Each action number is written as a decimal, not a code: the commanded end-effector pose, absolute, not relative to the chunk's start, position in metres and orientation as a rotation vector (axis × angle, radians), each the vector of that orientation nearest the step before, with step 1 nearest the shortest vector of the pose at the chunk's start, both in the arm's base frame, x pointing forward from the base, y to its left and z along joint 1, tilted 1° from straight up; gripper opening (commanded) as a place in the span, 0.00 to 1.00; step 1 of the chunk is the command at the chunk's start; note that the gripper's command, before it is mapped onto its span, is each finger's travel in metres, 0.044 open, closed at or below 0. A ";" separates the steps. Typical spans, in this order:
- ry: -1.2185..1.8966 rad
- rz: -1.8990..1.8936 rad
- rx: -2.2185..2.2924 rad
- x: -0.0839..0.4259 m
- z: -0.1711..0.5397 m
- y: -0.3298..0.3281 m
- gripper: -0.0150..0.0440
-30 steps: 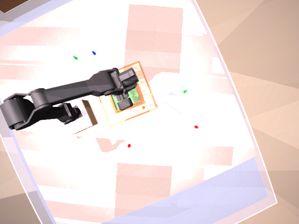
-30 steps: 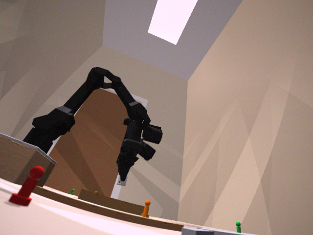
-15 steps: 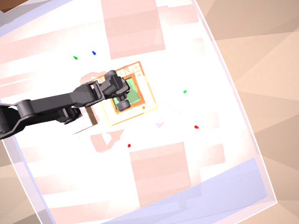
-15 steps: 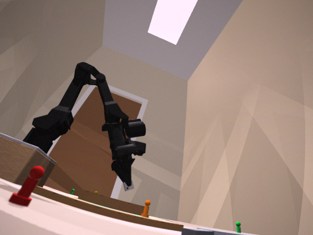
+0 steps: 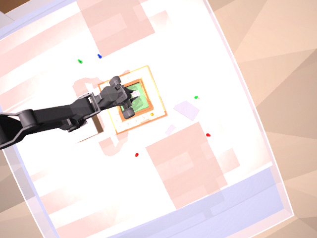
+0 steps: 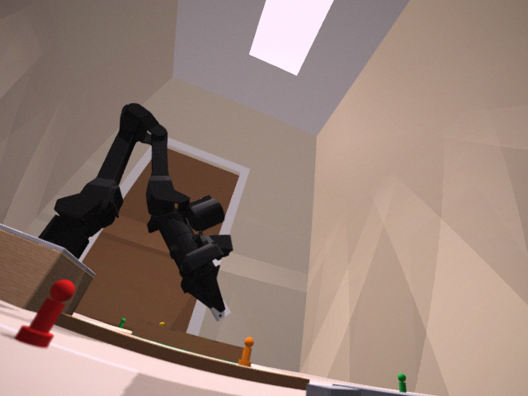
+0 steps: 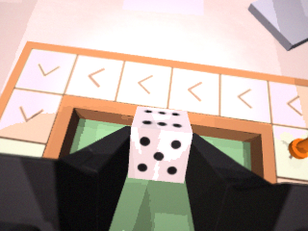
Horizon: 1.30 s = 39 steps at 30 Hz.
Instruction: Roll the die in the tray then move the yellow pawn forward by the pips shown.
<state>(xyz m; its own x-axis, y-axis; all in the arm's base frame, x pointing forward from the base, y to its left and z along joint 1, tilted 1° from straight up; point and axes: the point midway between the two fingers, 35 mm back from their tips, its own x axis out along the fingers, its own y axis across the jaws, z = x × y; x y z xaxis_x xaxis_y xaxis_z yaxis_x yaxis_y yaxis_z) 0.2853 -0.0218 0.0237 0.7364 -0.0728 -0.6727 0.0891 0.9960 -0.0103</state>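
My pincer (image 7: 159, 192) is clenched on the die (image 7: 159, 146), held in the air over the green tray (image 7: 226, 144). Die picked up; drop not yet done. Left: release, read pips, advance yellow pawn (image 6: 162, 323), retract arm.

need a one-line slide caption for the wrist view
Gripper shut on the white die, held above the green tray, arrow squares beyond.
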 end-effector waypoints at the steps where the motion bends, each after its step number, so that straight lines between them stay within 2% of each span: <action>1: 0.718 -0.091 0.018 0.278 0.037 -0.022 0.25; 8: 0.719 -0.091 0.018 0.251 0.063 -0.022 0.25; 26: 0.722 -0.095 0.020 0.251 0.062 -0.022 0.25; 35: 0.722 -0.095 0.020 0.252 0.064 -0.022 0.65; 39: 0.719 -0.091 0.018 0.251 0.100 -0.021 0.83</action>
<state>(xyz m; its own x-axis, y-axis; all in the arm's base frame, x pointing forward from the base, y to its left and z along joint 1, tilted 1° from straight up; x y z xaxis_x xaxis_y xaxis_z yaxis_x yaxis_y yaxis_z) 0.2491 -0.0217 0.0715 0.7302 -0.0785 -0.6787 0.0929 0.9956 -0.0151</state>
